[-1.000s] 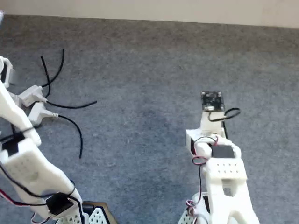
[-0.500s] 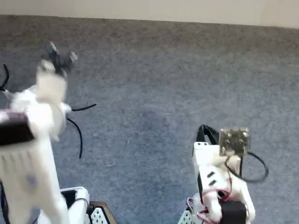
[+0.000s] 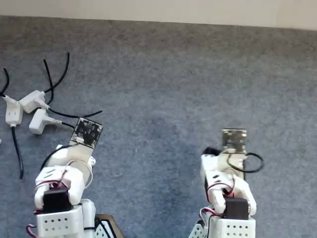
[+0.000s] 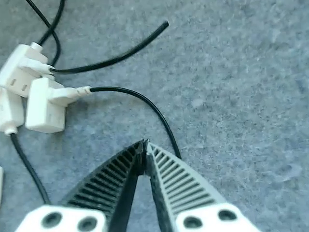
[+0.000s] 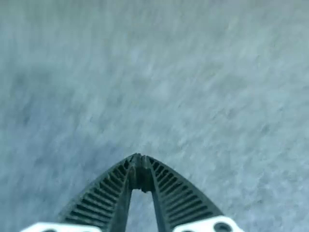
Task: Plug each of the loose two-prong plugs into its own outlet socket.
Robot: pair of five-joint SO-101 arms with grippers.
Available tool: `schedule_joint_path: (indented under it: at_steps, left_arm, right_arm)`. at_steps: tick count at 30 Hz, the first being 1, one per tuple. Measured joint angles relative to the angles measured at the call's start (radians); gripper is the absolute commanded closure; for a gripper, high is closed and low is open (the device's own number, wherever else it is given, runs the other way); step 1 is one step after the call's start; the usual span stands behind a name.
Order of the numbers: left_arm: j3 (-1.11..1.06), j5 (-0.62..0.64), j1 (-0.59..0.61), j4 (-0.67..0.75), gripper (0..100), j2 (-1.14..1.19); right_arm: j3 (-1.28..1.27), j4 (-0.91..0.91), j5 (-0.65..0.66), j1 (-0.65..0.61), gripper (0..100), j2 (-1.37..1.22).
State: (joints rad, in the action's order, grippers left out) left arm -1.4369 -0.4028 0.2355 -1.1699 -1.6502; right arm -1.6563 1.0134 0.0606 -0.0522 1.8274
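Three white plug and socket pieces lie in a cluster at the far left of the grey carpet, each on a black cord: one [image 3: 33, 100], a second [image 3: 13, 114] and a third [image 3: 38, 121]. In the left wrist view the nearest white piece [image 4: 44, 104] lies beside another one [image 4: 19, 72] with slots in its face. My left gripper [image 4: 144, 145] is shut on nothing, a short way back from them and next to a black cord [image 4: 154, 108]. My right gripper [image 5: 139, 158] is shut over bare carpet, holding nothing.
Loose black cords [image 3: 57, 79] curl around the white pieces. The left arm [image 3: 64, 173] and the right arm [image 3: 225, 183] sit folded at the near edge. Open carpet [image 3: 163, 89] lies between and beyond them, up to a pale wall [image 3: 158, 10].
The left arm swung down from the far left and folded back to the near edge, uncovering the white pieces. The right arm pulled back toward its base.
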Motion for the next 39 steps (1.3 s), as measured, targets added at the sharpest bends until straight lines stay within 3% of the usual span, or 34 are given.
schedule_joint_path:
  at_steps: [5, 10, 13, 22, 39]
  left_arm:
    - [-0.218, 0.005, 0.0, 0.084, 99, -0.147]
    - [-0.239, 0.008, 0.0, 0.107, 99, -0.161]
    - [-0.239, 0.008, 0.0, 0.091, 99, -0.161]
    - [-0.239, 0.008, -0.003, -0.158, 99, -0.161]
    - [-0.239, 0.006, -0.002, -0.17, 99, -0.163]
  right_arm:
    - [0.0, -0.114, -0.002, 0.201, 99.3, -0.002]
    - [0.0, -0.104, -0.002, 0.311, 99.3, -0.003]
    - [0.0, -0.02, 0.0, 0.322, 99.3, -0.003]
    - [0.0, 0.209, 0.002, 0.325, 99.3, -0.003]
    - [-0.002, 0.216, 0.002, 0.328, 99.3, -0.003]
